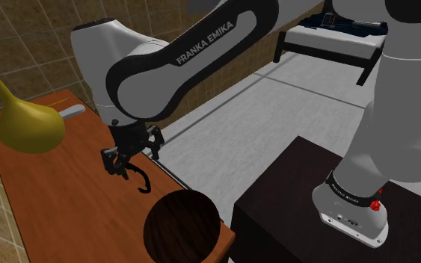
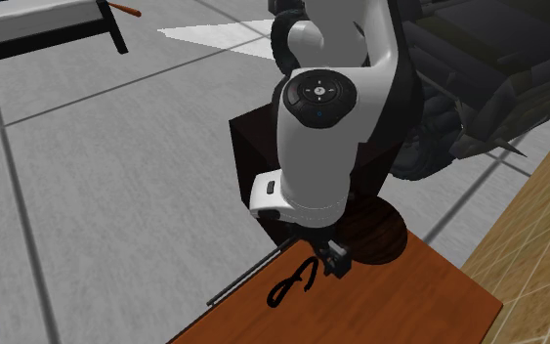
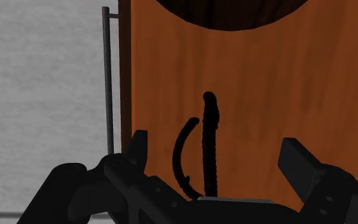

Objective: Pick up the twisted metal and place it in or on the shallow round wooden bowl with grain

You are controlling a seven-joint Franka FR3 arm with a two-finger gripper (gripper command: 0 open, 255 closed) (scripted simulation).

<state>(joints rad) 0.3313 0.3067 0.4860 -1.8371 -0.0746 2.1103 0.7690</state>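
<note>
Reddish-brown tabletop (image 1: 59, 202) set against a tan tiled wall (image 1: 22, 37), grey tiled floor (image 1: 261, 97) along its other side. Low over the wood, black gripper (image 1: 131, 163), jaws spread wide and clasping nothing. Between the two fingers (image 3: 137, 147), touching neither, twisted metal (image 3: 210, 137): a dark ropy bar with a thinner curved strand at its side, lying on the table just under the hand. Ahead of the fingertips, across a stretch of bare wood, dark round bowl (image 1: 182, 224) near the table's corner, close to the stand (image 1: 291, 217); partly hidden behind the white arm (image 2: 312, 147) from the second exterior view. Thin dark rail (image 3: 107, 76) along the table edge, just beside the metal and parallel to it. Well apart at the far end of the table, toward the shoulder view's upper left, yellow gourd-shaped vessel (image 1: 28, 119) with a long spout, and a grey piece (image 1: 72, 112) poking from behind it. On the floor beyond, white bench (image 1: 328, 33) on a dark frame and a dark vehicle (image 2: 487, 68).
</note>
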